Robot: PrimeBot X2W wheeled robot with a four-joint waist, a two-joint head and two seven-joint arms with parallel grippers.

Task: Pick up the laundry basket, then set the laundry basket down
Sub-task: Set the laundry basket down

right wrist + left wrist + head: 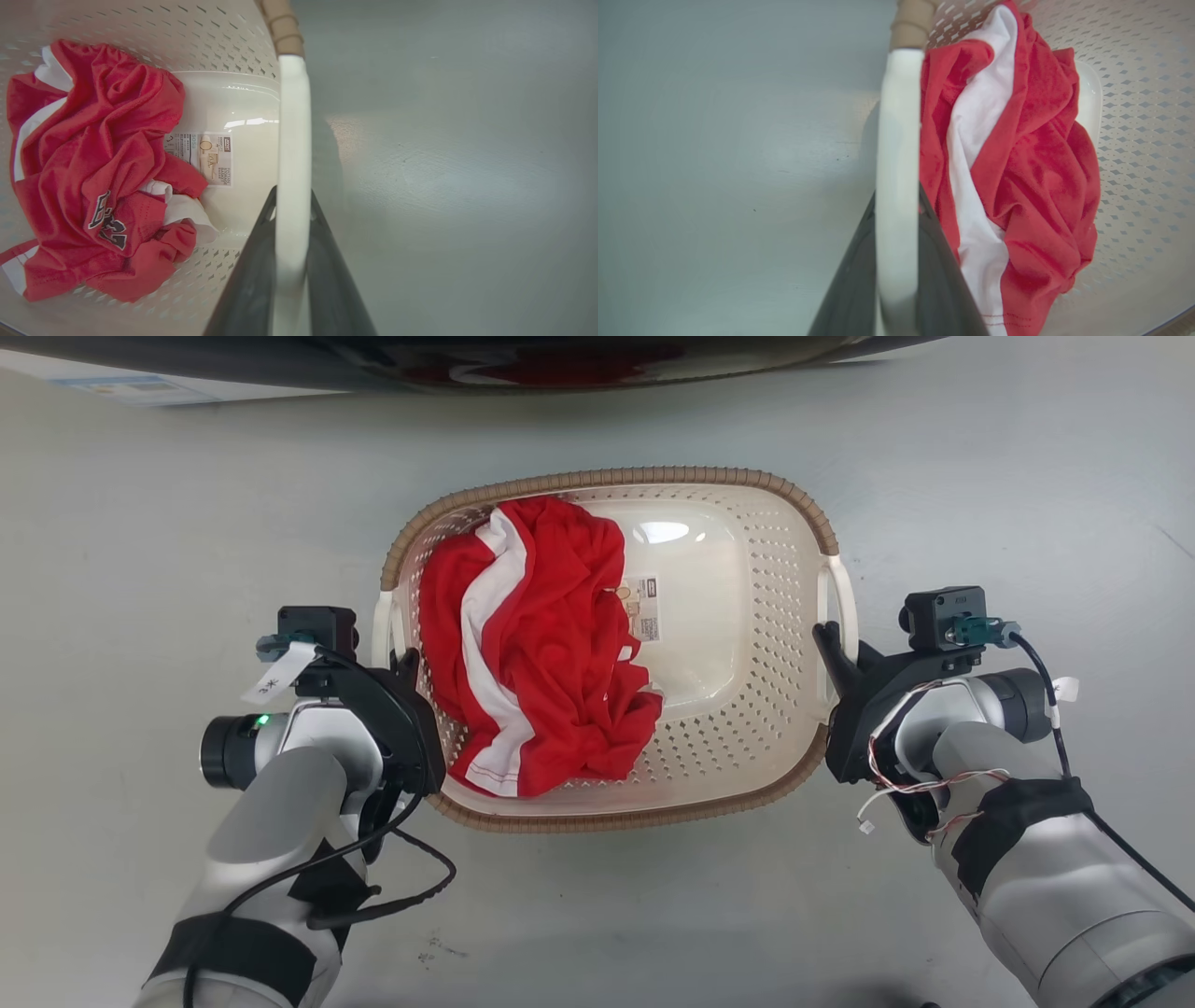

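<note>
The laundry basket is cream-white and perforated, with a brown woven-look rim, and sits in the middle of the head view. Inside lie a red and white garment and a label on the bottom. My left gripper is shut on the white left handle, which runs between its dark fingers. My right gripper is shut on the right handle in the same way. I cannot tell whether the basket rests on the floor or hangs above it.
Grey floor surrounds the basket on all sides. A dark curved object with a red patch spans the top edge of the head view. A white sheet lies at the top left.
</note>
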